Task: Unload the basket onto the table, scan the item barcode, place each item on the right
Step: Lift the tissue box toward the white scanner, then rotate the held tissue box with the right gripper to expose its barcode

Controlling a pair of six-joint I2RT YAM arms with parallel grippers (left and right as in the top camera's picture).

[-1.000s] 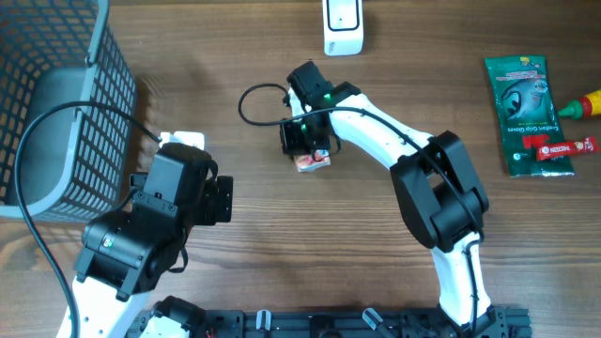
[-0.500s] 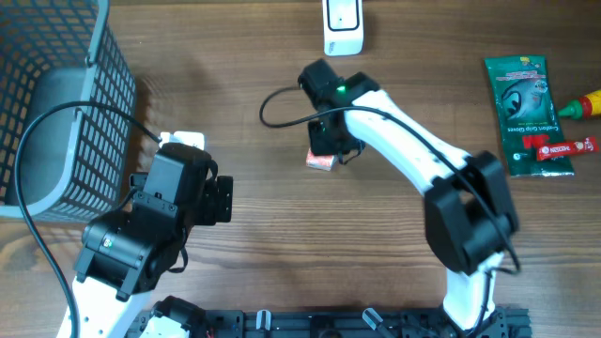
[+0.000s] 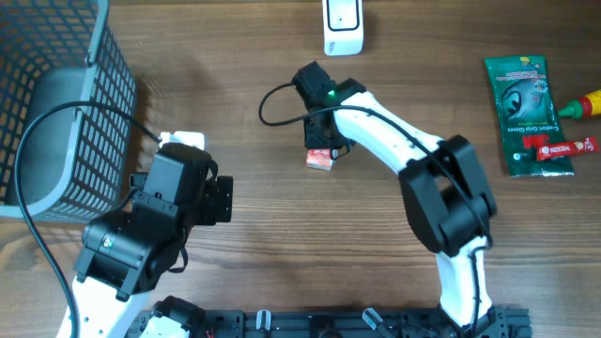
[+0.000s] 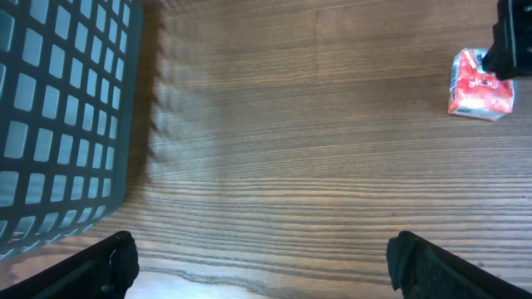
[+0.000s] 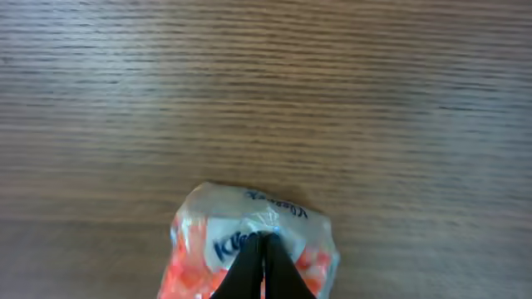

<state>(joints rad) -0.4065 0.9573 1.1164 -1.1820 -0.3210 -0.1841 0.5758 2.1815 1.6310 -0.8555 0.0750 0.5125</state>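
The small packet, red and white with blue letters on its clear wrap, sits near the middle of the table, a little toward the far side, below the white scanner and well apart from it. The right gripper stands over it with jaws closed, and the right wrist view shows the dark fingertips pinching the wrap on top of the packet. It is not clear whether the packet rests on the wood or is slightly lifted. Compared with one second ago, the packet and the gripper are a little more to the right. In the last half second they have hardly moved, but the elbow of the right arm has come back toward the centre. The left gripper has not moved; its jaws stand wide open above bare wood, with the packet far off in the corner of its view. There is free wood all around the packet and up to the scanner, and only a black cable loops beside the right wrist. The plastic basket closes the left edge. At the right edge lie a green packet, a red bar and a small bottle. The table is brown wood with fine grain.
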